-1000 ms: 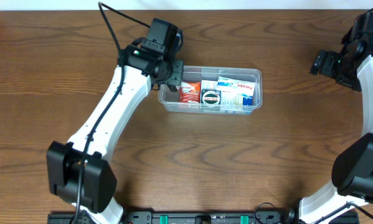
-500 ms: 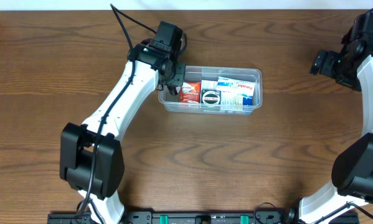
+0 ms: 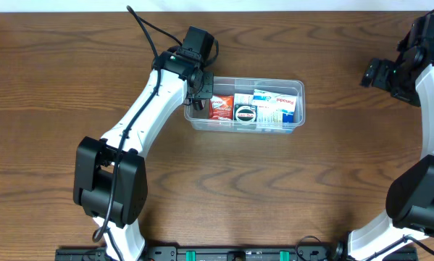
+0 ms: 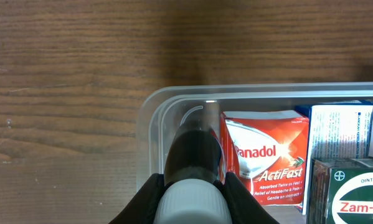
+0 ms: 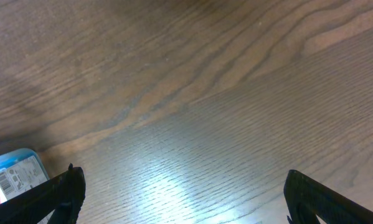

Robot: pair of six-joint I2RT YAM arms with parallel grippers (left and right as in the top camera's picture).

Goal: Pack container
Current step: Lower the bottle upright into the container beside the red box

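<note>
Dark bottle (image 4: 195, 152) (prob. capped) stays in left gripper (image 4: 192, 182), in container (image 4: 150, 118); right gripper (image 5: 183, 186) wide.

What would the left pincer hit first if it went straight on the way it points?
Probably the floor of the clear tub: the left pincer points its dark bottle into the empty end beside the red box. Depth is hard to judge.
</note>
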